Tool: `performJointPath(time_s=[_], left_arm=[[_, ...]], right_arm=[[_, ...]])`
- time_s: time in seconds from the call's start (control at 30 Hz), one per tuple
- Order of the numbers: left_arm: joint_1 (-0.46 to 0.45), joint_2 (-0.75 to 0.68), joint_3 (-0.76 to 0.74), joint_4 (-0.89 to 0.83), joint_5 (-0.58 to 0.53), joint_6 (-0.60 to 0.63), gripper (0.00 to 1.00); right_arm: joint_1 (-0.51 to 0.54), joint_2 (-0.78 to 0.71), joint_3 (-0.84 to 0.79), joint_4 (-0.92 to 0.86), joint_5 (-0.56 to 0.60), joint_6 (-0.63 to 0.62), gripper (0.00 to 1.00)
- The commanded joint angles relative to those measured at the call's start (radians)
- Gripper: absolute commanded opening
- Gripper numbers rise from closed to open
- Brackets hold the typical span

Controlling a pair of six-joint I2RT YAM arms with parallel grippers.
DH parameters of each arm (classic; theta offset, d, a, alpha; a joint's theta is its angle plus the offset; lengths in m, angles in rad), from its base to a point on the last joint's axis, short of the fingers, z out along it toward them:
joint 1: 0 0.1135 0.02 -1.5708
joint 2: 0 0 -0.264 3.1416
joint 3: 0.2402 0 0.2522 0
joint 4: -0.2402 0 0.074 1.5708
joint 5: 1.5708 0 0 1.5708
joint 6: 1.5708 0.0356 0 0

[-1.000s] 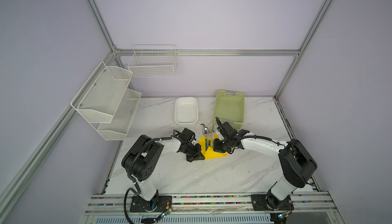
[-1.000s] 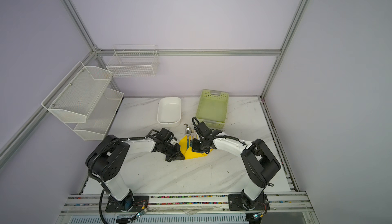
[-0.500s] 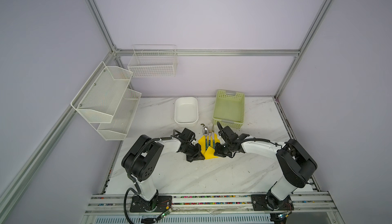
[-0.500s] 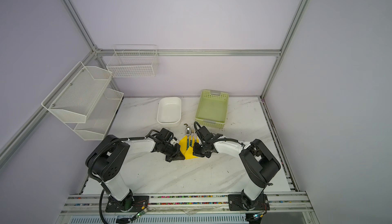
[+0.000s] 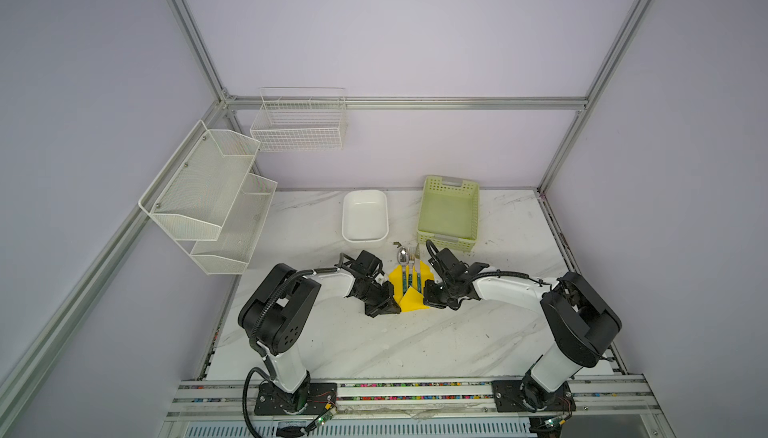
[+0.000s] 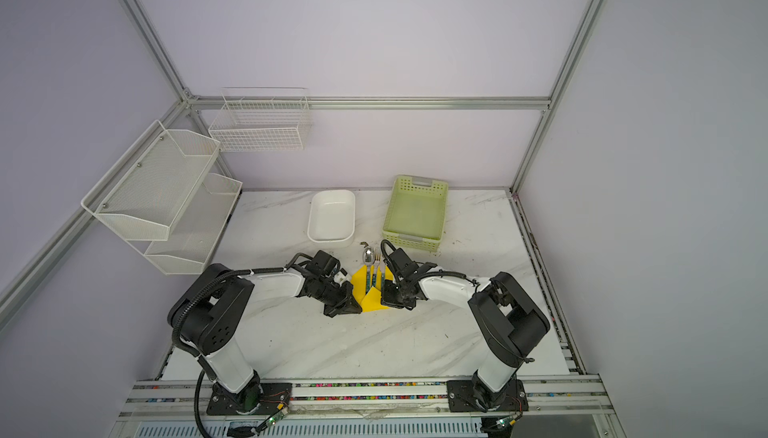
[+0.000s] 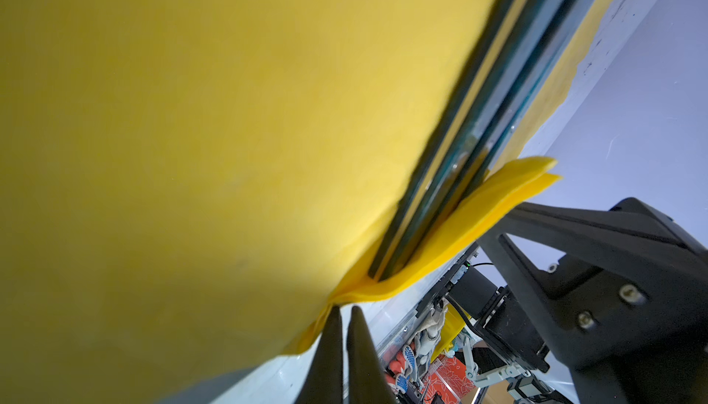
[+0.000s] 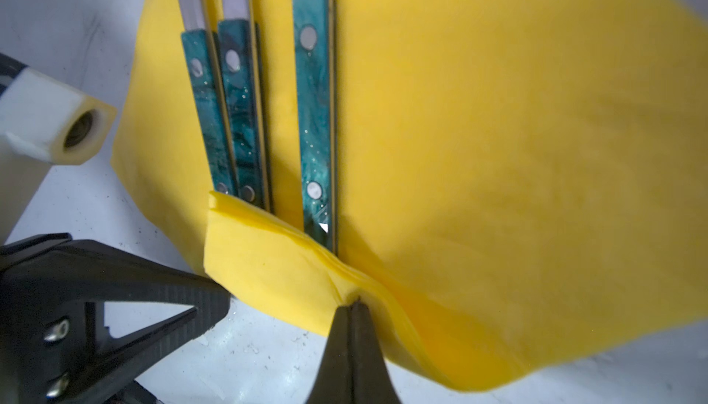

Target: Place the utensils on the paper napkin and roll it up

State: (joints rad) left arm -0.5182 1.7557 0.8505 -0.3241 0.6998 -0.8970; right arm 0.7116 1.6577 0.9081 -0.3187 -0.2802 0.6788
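The yellow paper napkin (image 5: 411, 302) (image 6: 372, 302) lies mid-table with its near corner folded up over the handle ends. The utensils (image 5: 409, 267) (image 6: 372, 267), three pieces with teal handles (image 8: 314, 115), lie side by side on it, their metal heads past its far edge. My left gripper (image 5: 392, 304) (image 7: 344, 308) is shut, its tips pinching the fold's left end. At the fold's right end my right gripper (image 5: 430, 295) (image 8: 354, 302) is shut on the napkin (image 8: 498, 153). The napkin (image 7: 191, 153) fills most of the left wrist view, the handles (image 7: 459, 176) edge-on.
A white dish (image 5: 365, 216) and a pale green perforated basket (image 5: 469, 199) stand just behind the napkin. White mesh shelves (image 5: 208, 195) and a wire basket (image 5: 299, 124) hang on the left and back walls. The marble table (image 5: 415, 344) runs to a rail at the front.
My right gripper has moved toward the front and slightly right, drawing the napkin's side inward. The left gripper has barely moved.
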Motion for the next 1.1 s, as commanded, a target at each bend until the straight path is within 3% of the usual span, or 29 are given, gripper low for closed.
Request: performJointPath(time_s=[0.0,0.57,1.07], left_arm=[[-0.002,0.014,0.049,-0.089,-0.033,0.023,0.08],[-0.003,-0.006,0.141,-0.092,-0.004,0.023,0.12],[-0.005,0.071,0.174,-0.079,-0.003,0.036,0.12]], right_arm=[[-0.006,0.017,-0.02,-0.027,0.016,-0.004,0.02],[-0.006,0.047,-0.044,-0.01,-0.001,-0.017,0.02],[-0.006,0.035,-0.046,-0.006,0.0,-0.005,0.02]])
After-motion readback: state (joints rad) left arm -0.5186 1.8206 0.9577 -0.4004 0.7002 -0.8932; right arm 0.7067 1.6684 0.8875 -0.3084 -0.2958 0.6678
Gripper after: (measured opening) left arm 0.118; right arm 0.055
